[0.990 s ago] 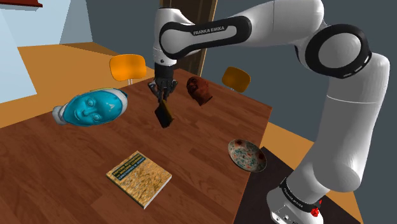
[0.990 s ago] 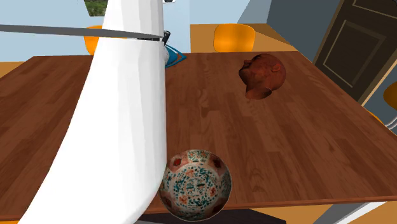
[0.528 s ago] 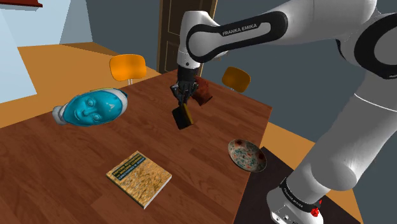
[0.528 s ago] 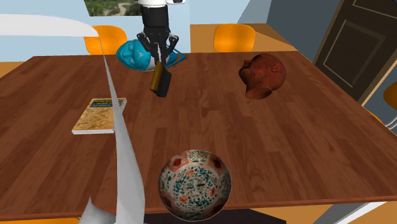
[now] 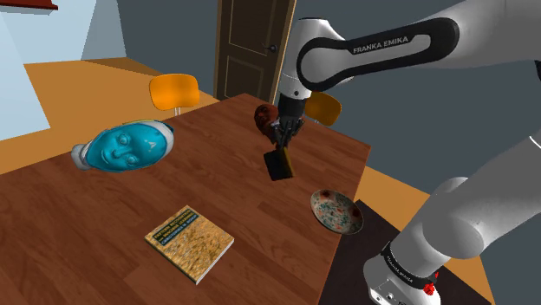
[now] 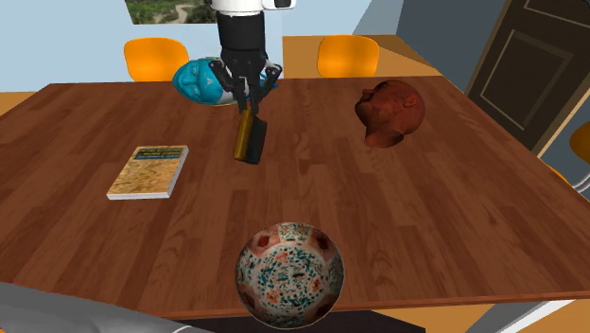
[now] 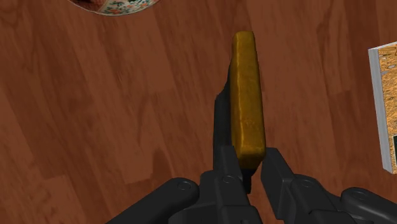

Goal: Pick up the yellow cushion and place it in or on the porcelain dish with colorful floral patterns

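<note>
Wrist view: pincer (image 7: pixel 249 160) clasps cushion (image 7: pixel 247 95) abv table (image 7: pixel 114 127).

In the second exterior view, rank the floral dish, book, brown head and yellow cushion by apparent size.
1. Round floral-patterned dish, nearest the camera, largest.
2. Flat tan-covered book and reddish-brown sculpted head look alike.
3. Dark yellow slab cushion, smallest.

Book (image 5: pixel 189 243), blue face (image 5: pixel 126 146), brown head (image 6: pixel 390 111) on table (image 5: pixel 87 227)
</note>
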Controlling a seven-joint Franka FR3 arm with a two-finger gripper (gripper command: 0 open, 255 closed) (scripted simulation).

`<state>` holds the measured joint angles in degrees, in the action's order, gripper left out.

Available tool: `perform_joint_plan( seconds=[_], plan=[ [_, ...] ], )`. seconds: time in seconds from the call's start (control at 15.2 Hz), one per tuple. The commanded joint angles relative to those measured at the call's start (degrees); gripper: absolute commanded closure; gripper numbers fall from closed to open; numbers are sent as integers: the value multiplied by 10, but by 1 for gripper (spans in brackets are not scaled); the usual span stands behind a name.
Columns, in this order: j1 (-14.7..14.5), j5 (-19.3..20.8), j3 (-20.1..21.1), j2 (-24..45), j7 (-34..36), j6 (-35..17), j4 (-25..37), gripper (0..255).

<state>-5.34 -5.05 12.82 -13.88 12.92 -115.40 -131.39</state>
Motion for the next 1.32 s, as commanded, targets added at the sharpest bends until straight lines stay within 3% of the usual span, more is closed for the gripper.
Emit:
perform_joint_plan(
  seconds=[0.0,0.46,0.86,1.25],
  plan=[
    [3,-6,-11,-41,-19,0,-41,255],
    [14,-4,-58,-200,-79,42,-160,255],
    [36,25,-107,-343,-131,108,-240,255],
    [35,23,-106,-334,-132,57,-281,255]
  ],
)
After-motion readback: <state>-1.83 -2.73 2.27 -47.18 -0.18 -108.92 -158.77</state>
